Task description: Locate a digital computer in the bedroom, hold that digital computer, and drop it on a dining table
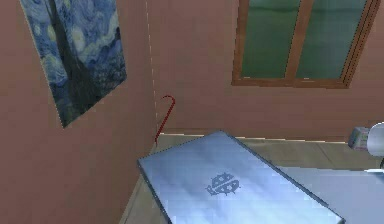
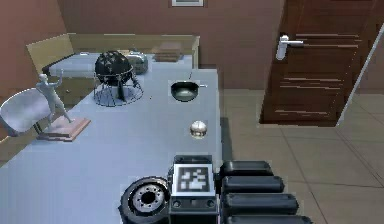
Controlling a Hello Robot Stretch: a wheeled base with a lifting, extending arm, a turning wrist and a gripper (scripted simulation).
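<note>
A flat silver slab with a round emblem, shaped like a closed laptop (image 1: pixel 232 181), lies tilted across the forward view's bottom middle. I cannot tell whether it rests on anything. To its right begins a grey tabletop (image 1: pixel 352 192). In the arm side view the dark arm rises from the bottom edge, ending at a white marked square (image 2: pixel 193 178). Left of that square is the gripper's dark round body (image 2: pixel 148 198), above the grey table (image 2: pixel 120 150). Its far end is hard to make out, so I cannot tell whether it holds anything.
On the table stand a pale figurine on a pink base (image 2: pixel 55 102), a black wire object (image 2: pixel 115 74), a dark bowl (image 2: pixel 184 91) and a small ball (image 2: pixel 199 126). A white chair (image 2: pixel 18 112) stands beside the table, a dark door (image 2: pixel 318 60) behind it. A painting (image 1: pixel 82 52), window (image 1: pixel 300 40) and red cane (image 1: pixel 163 112) line the walls.
</note>
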